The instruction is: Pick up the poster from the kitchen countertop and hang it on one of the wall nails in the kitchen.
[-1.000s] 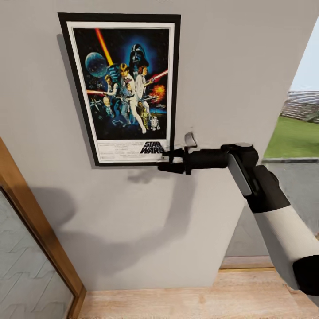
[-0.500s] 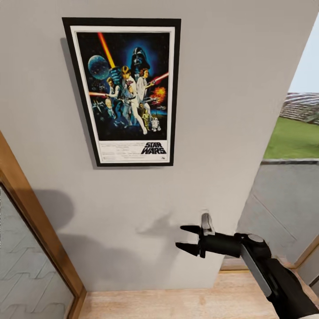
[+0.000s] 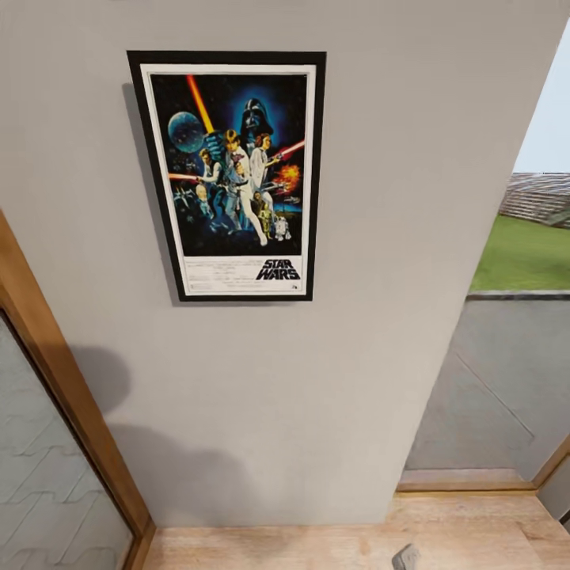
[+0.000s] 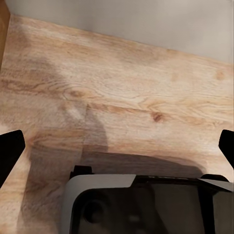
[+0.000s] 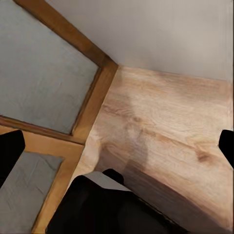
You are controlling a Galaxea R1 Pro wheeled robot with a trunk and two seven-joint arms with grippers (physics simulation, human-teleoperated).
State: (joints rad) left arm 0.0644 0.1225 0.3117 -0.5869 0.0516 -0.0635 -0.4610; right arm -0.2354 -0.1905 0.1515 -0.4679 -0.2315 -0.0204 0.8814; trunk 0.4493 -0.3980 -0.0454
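The poster [image 3: 233, 174] hangs flat and upright on the grey wall [image 3: 380, 158], its black frame and white border whole in the head view; nothing touches it. Whatever holds it up is hidden behind it. The kitchen countertop is out of view. My left gripper [image 4: 117, 151] is open above the wooden floor [image 4: 136, 97], its dark fingertips [image 4: 9, 156] far apart and nothing between them. Over the floor near a wooden frame, my right gripper [image 5: 117, 148] is also open and empty. A small grey part [image 3: 405, 556] peeks in at the head view's bottom edge.
A wooden door frame [image 3: 71, 396] with a pale glass panel [image 3: 39, 475] runs down the left of the wall. To the right, an opening shows grass [image 3: 522, 253] outside. The wooden frame [image 5: 87, 107] meets the wall's foot in the right wrist view.
My right gripper, at the poster's lower right corner a second ago, came away open, dropped down and left the head view. The poster stays on the wall; the camera shifted slightly.
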